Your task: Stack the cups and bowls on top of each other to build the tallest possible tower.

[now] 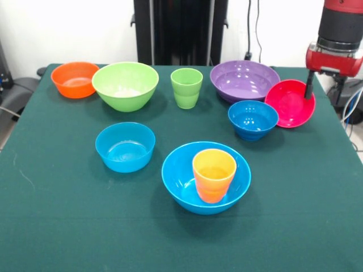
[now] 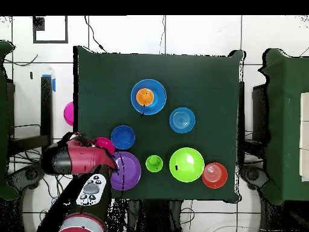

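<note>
My gripper (image 1: 309,92) is at the table's right side, open by the rim of the small pink-red bowl (image 1: 288,103), which is tilted steeply with its opening facing the camera, next to the wide purple bowl (image 1: 244,79). The orange-yellow cup (image 1: 214,174) stands upright inside the large blue bowl (image 1: 184,181) at the front. The light green cup (image 1: 186,88) stands alone. Two small blue bowls (image 1: 253,119) (image 1: 125,146), the large lime green bowl (image 1: 125,85) and the small orange bowl (image 1: 74,79) sit singly. In the overhead view the arm (image 2: 78,158) covers most of the pink-red bowl (image 2: 105,145).
A dark green cloth (image 1: 57,215) covers the table. The pink-red bowl is close to the table's right edge (image 1: 334,113). The robot's black pedestal (image 1: 180,31) stands behind the far edge. Cables hang at the right, off the table.
</note>
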Robot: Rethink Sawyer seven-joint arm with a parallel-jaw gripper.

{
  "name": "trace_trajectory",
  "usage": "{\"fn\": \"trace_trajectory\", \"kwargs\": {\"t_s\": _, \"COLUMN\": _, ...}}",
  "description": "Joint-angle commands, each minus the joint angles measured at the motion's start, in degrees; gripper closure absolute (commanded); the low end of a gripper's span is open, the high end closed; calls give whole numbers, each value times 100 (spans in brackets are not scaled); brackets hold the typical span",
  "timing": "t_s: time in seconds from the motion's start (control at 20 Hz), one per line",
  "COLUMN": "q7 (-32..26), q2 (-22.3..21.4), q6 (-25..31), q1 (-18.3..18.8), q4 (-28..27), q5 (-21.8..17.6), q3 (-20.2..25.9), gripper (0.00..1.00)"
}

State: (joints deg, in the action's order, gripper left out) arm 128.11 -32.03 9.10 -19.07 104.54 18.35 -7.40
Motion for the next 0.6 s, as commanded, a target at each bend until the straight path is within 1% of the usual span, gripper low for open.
{"fn": "trace_trajectory", "kwargs": {"t_s": 0.05, "q7": 868, "q2": 32, "q6": 374, "q1": 98, "q4": 435, "q5": 71, "q3": 435, "gripper": 0}}
{"fn": "trace_trajectory", "kwargs": {"t_s": 0.6, "q7": 825, "q2": 460, "q6": -383, "q1": 372, "q4": 457, "q5": -110, "q3": 672, "gripper": 0}}
